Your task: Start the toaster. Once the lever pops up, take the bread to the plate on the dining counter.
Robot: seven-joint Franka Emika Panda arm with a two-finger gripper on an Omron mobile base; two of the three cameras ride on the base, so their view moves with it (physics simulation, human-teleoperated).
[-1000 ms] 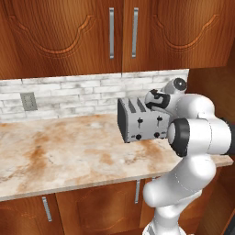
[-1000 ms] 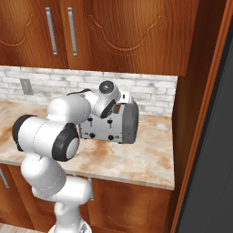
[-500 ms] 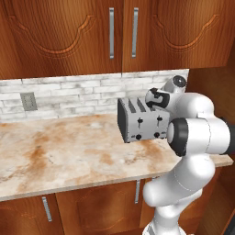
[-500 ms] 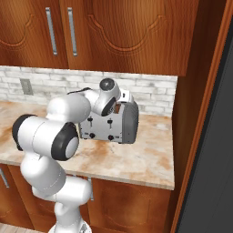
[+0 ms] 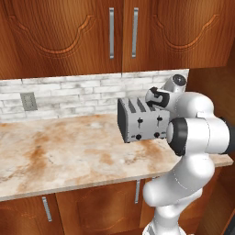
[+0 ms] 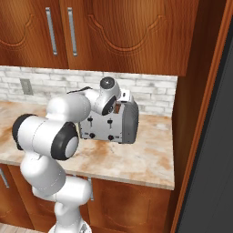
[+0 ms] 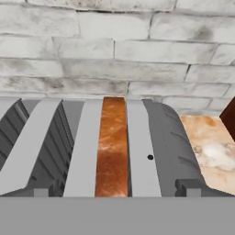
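on a marbled kitchen counter (image 5: 69,156) below wooden wall cabinets (image 5: 119,34), a boxy silver-grey toaster (image 5: 140,121) stands close to the pale brick backsplash (image 5: 69,94), its two black levers and two black knobs facing the room. the robot's white arm reaches over the toaster from the right side of the left base view, with the gripper (image 5: 157,97) poised just above the top slots; in the right base view the hand (image 6: 109,98) hangs over the toaster's (image 6: 111,123) top at its left part. the fingertips are not visible in the hand view, but the jaws stand spread wide and grasp nothing. seen from the hand, the bread (image 7: 111,147) sits down inside one of the long slots, its brown crust edge showing between the grey slot walls, the slot nearest the toaster's (image 7: 160,147) rounded right side. compared with a second earlier, the arm and hand have barely shifted over the toaster, and the toaster, the counter and the camera framing are unchanged, with the jaws as wide as before
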